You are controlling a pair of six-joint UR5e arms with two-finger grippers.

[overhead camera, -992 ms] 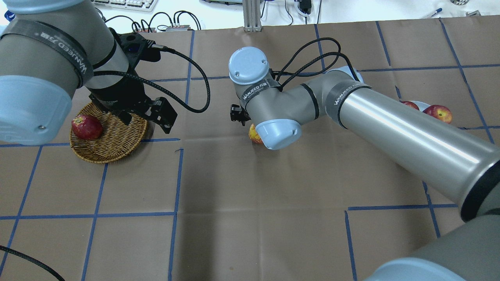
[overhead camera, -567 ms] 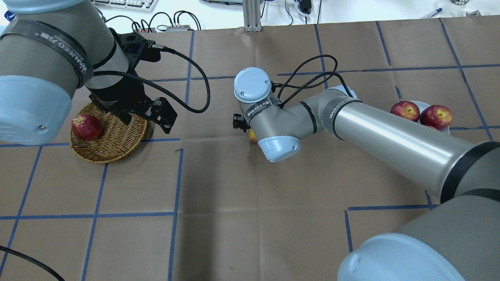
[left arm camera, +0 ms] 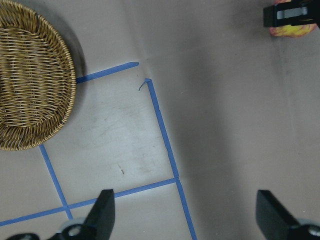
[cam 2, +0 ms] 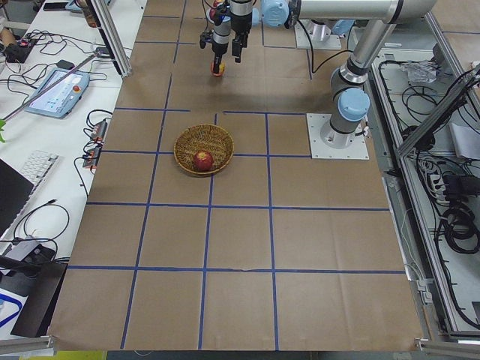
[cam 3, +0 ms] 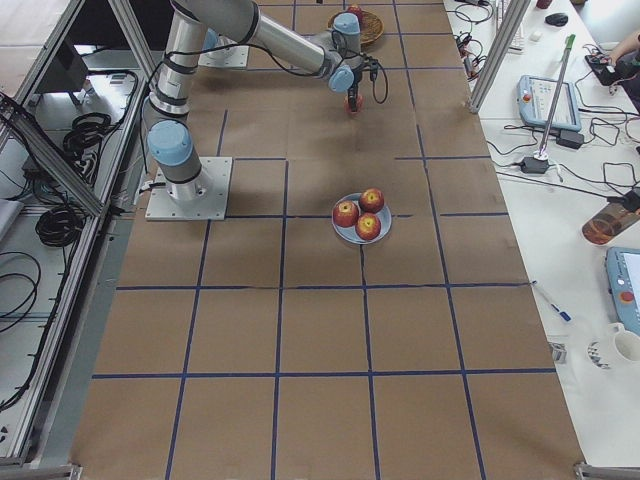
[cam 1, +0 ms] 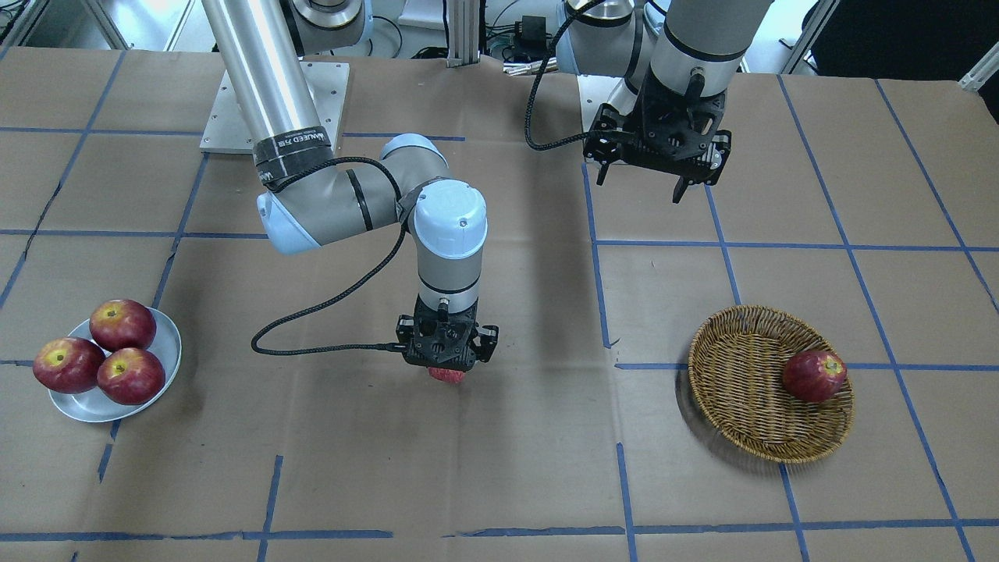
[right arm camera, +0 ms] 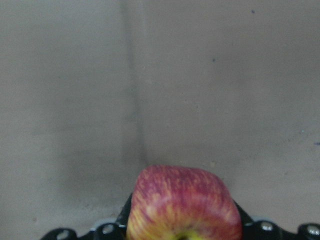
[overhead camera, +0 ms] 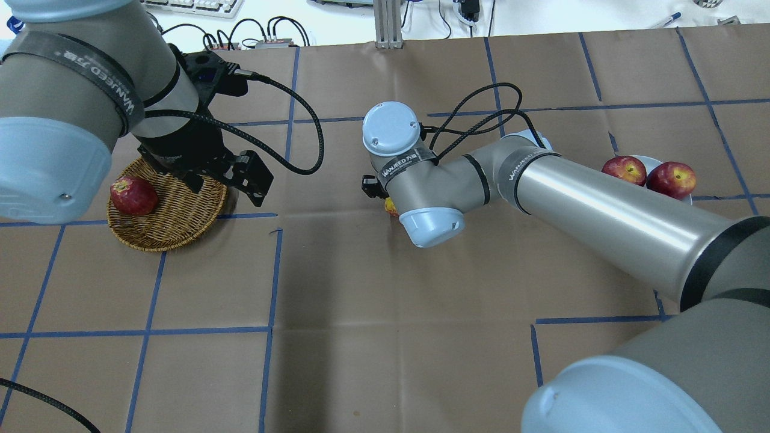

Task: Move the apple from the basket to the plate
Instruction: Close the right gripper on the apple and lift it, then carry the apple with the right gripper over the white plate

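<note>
The streaky pinkish-red apple [right arm camera: 182, 205] sits low at mid-table, and only a sliver shows under the wrist in the overhead view [overhead camera: 391, 207]. My right gripper [cam 1: 446, 365] points straight down over it, its fingers pressed against the apple's two sides. I cannot see whether the apple rests on the paper or hangs just above it. The wicker basket [overhead camera: 174, 228] holds one darker red apple [overhead camera: 133, 195]. My left gripper [cam 1: 640, 183] is open and empty, raised beside the basket. The silvery plate [cam 1: 168, 343] lies on the right arm's side of the table.
Three dark red apples [cam 1: 97, 347] fill most of the plate. The table is covered in brown paper with blue tape lines. The right arm's cable [cam 1: 312, 328] loops down beside the wrist. The left arm's wrist [overhead camera: 174, 132] is raised clear of the basket's rim.
The right arm has dropped lower over the apple and shifted slightly, hiding more of it and uncovering the plate's apples. The left arm and the basket have not moved.
</note>
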